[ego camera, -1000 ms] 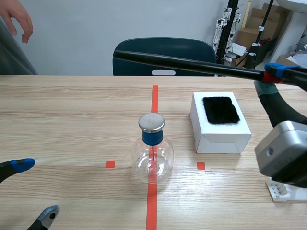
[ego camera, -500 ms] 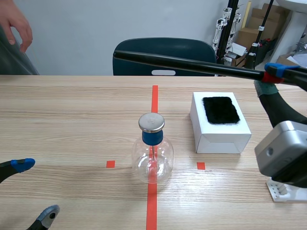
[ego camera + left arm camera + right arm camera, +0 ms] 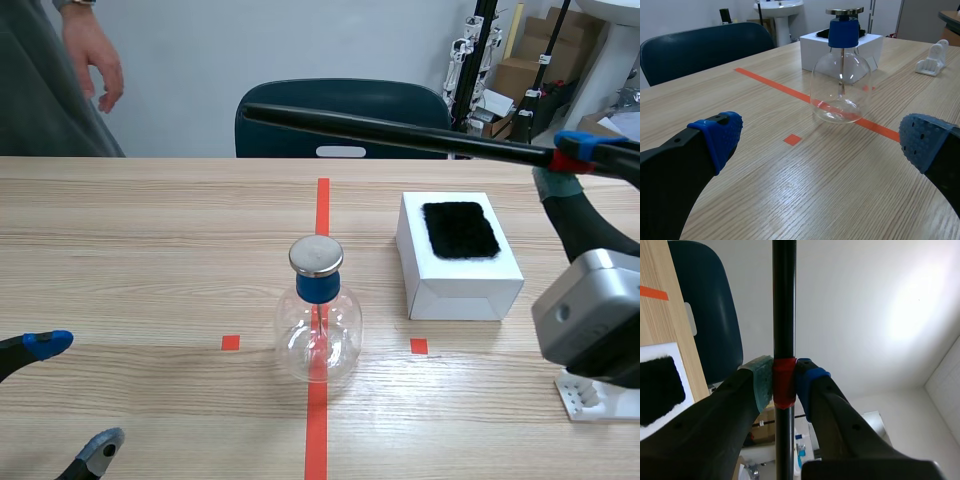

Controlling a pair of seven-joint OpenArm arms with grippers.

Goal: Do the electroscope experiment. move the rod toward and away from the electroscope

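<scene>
1. Desk (image 3: 150, 250): light wood grain, filling the scene view from the lower edge to mid-frame, with an orange-red line running up its centre.

2. Chair (image 3: 340, 105): dark blue, behind the desk at upper centre. A person stands in the upper left corner, one hand (image 3: 95, 55) hanging loose.

3. Right arm (image 3: 590, 300): enters at the right edge and is raised. The right gripper (image 3: 565, 160) sits at the upper right, above desk level, with its jaws clenched on the rod (image 3: 380, 130) at a red band. In the right wrist view, one pad presses on each side of that band.

4. The rod is long and black. It lies nearly level across the upper part of the scene view, from the gripper toward upper centre. It is high above and behind the electroscope, well apart from it.

5. White box (image 3: 458, 262): right of centre on the desk, with a black furry pad (image 3: 459, 229) on its top face.

6. Electroscope (image 3: 318, 320): a clear round flask standing upright on the centre line, just below mid-frame. It has a blue stopper (image 3: 318, 288) and a flat metal disc (image 3: 316, 256) on top. Inside, a thin stem (image 3: 842, 70) hangs down from the stopper.

7. Left gripper (image 3: 72, 397): low in the lower left corner, with its jaws released wide and nothing between them. The electroscope stands ahead of it.

8. Small white mount (image 3: 590, 398): lower right, on the desk.
</scene>
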